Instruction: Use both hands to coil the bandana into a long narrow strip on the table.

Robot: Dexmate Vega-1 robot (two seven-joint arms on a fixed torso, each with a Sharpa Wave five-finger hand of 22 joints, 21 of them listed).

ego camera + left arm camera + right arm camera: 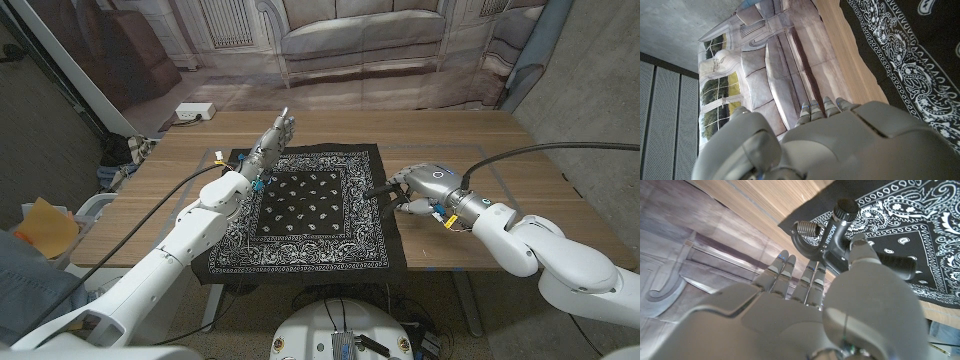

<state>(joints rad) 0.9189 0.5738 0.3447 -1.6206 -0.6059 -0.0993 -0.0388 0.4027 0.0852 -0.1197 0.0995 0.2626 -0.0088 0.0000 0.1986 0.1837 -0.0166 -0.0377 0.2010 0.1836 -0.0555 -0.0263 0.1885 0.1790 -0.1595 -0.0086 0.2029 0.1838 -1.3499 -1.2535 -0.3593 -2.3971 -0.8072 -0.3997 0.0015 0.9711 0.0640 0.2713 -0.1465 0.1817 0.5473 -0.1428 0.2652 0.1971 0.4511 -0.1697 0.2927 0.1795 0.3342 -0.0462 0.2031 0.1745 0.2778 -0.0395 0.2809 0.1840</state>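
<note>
Hands [272,140] [418,187] hover at opposite edges of the flat bandana [310,205].

A black hand-grip exerciser [850,235] with a metal spring is held in the right hand. A white power strip [194,112] (cord attached) sits beyond the far-left corner.

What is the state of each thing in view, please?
bandana: spread flat on the table, not yet coiled.
hand gripper tool: held over the bandana's right edge, by the right hand.
left hand: holds nothing, fingers extended at the far left corner.
right hand: holds the tool, fingers curved around it.
</note>
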